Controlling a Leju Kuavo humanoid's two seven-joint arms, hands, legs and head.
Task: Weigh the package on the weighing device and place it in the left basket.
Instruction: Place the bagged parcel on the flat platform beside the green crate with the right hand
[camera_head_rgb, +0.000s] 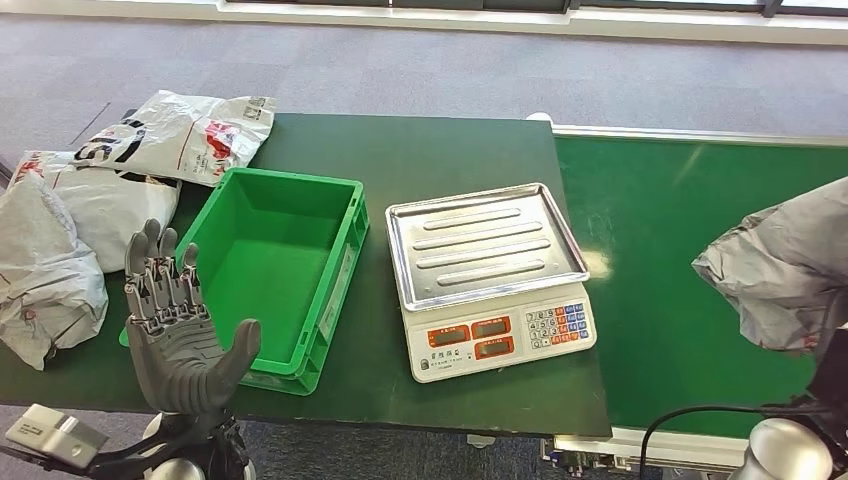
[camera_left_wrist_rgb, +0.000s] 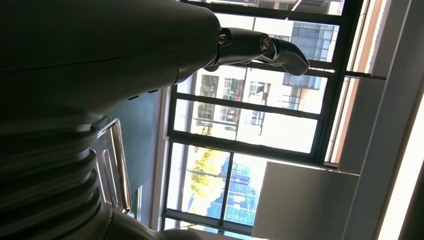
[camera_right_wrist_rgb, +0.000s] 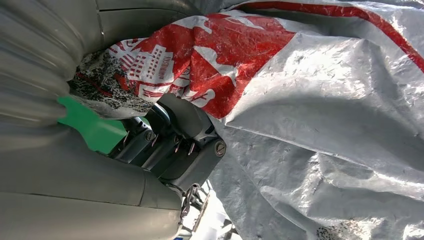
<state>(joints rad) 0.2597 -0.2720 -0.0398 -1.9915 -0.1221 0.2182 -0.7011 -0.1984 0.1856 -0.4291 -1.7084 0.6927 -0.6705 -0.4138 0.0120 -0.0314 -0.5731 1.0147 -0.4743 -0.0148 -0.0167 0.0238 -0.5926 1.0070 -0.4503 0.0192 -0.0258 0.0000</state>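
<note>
- The right hand (camera_right_wrist_rgb: 172, 147) is gripping the grey package (camera_head_rgb: 785, 265) at the head view's right edge, above the green belt (camera_head_rgb: 660, 250); its long axis is unclear.
- The left hand (camera_head_rgb: 180, 325) is hovering spread, lower left, beside the green basket (camera_head_rgb: 345, 255).

packages: 4 — 1 held in right hand (camera_right_wrist_rgb: 170, 150), grey package (camera_head_rgb: 785, 265); 3 in a pile of packages (camera_head_rgb: 110, 190) beyond left hand (camera_head_rgb: 185, 335) | green basket (camera_head_rgb: 275, 275): 1 | scale (camera_head_rgb: 490, 280): 1
</note>
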